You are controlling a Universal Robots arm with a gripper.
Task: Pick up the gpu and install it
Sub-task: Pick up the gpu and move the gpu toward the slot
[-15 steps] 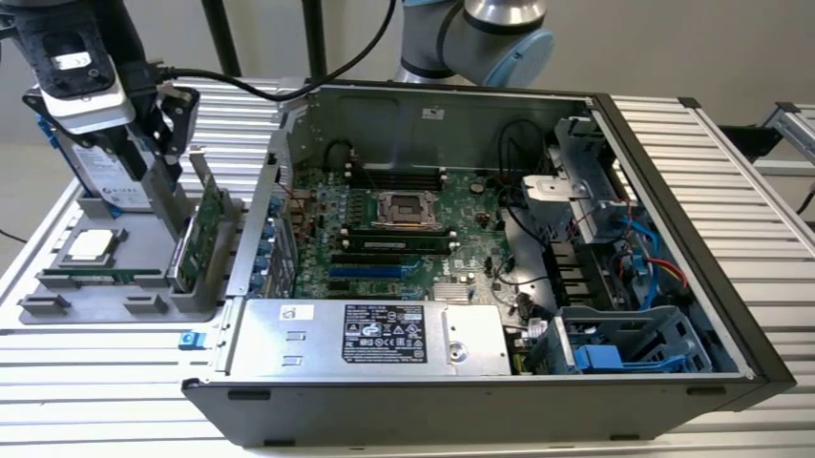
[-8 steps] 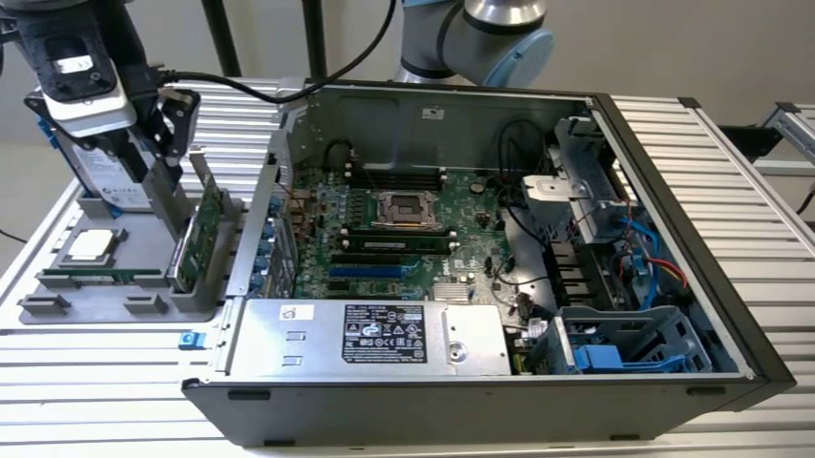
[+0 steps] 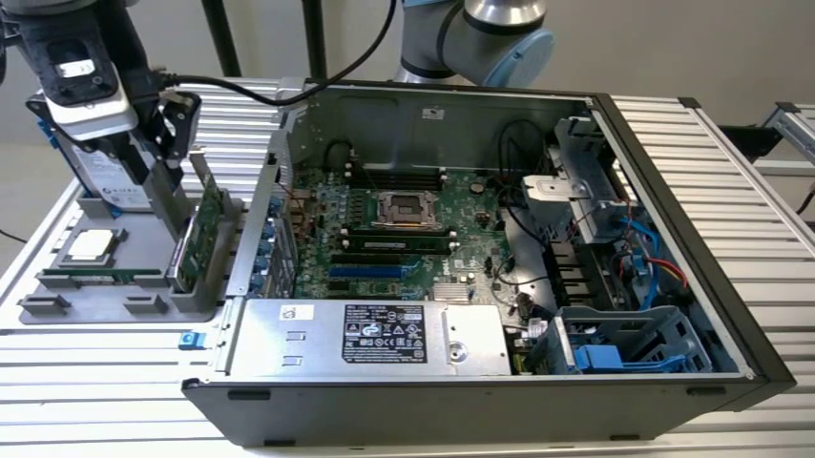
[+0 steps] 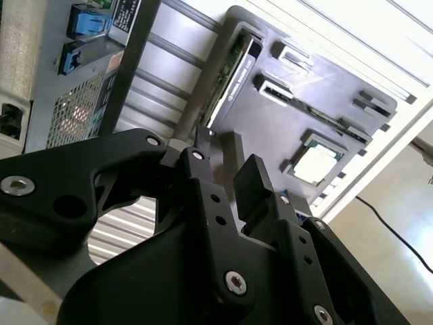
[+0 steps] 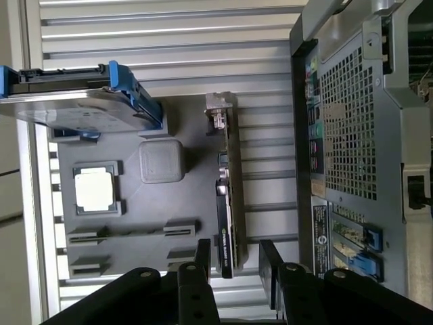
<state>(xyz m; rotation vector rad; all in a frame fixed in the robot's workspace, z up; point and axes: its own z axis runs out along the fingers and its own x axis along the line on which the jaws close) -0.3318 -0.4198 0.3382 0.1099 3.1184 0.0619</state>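
We see the gripper (image 5: 237, 261) spread wide and holding nothing, its 2 fingers (image 5: 203, 257) lined up on either side of one end of the gpu (image 5: 227, 196). The gpu stands on edge in the gray holder (image 5: 135, 203) just beneath the gripper, beside the open computer case (image 3: 446, 105).

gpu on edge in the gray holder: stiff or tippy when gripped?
Probably stiff: the gpu is a board with a shroud, unlikely to flex. Thin and standing on edge in the gray holder, it may tip if pushed sideways. Exposed green circuit face looks fragile; the open gripper is lined up over its edge.
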